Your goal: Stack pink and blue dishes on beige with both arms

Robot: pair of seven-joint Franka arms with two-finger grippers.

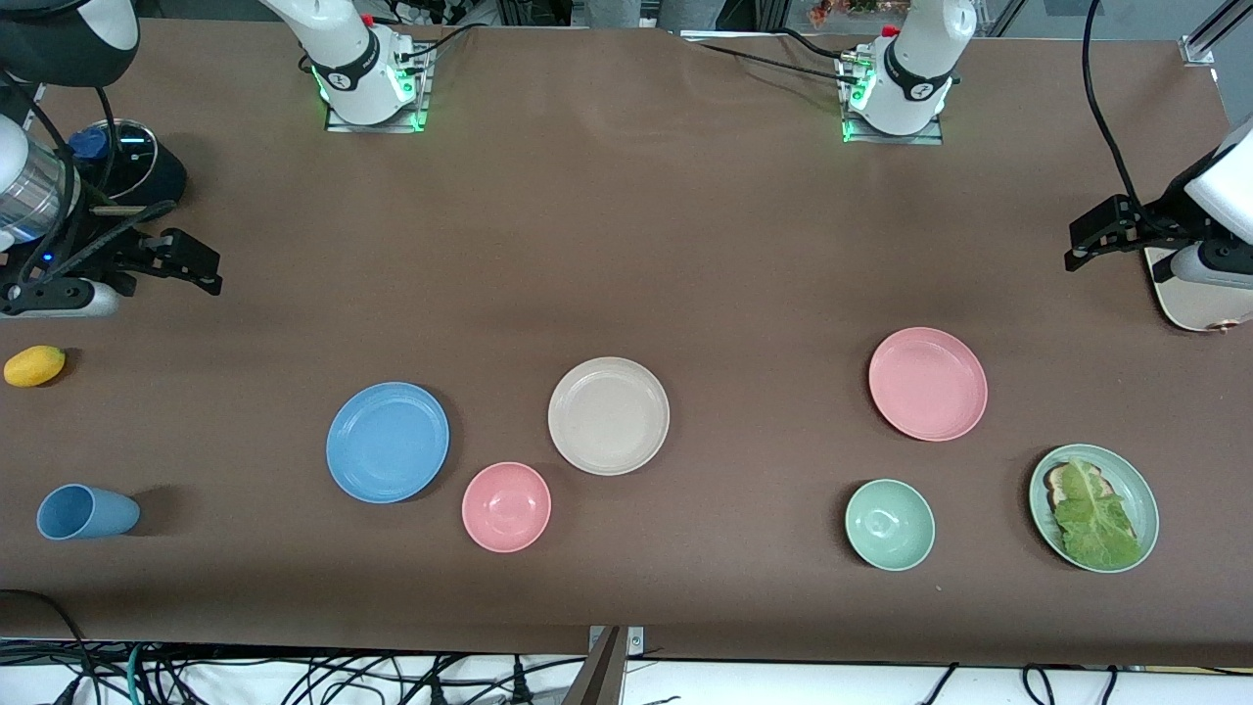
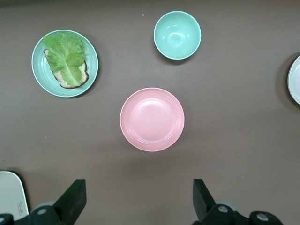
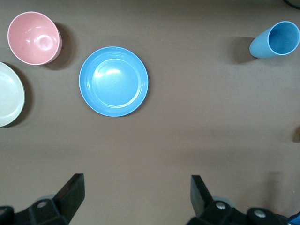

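The light blue plate [image 1: 388, 443] [image 3: 113, 81], the beige plate [image 1: 608, 415] and the pink plate [image 1: 927, 383] [image 2: 152, 119] each lie flat and apart on the brown table. The beige one sits between the other two. My right gripper [image 1: 217, 272] [image 3: 136, 180] hangs open and empty over bare cloth at the right arm's end of the table. My left gripper [image 1: 1070, 247] [image 2: 139, 187] hangs open and empty over bare cloth at the left arm's end. Neither gripper touches a plate.
A small pink bowl [image 1: 506, 506] sits between the blue and beige plates, nearer the camera. A green bowl [image 1: 889, 524] and a green plate [image 1: 1038, 494] with lettuce lie near the pink plate. A blue cup [image 1: 86, 512] on its side and a yellow fruit [image 1: 34, 365] lie at the right arm's end.
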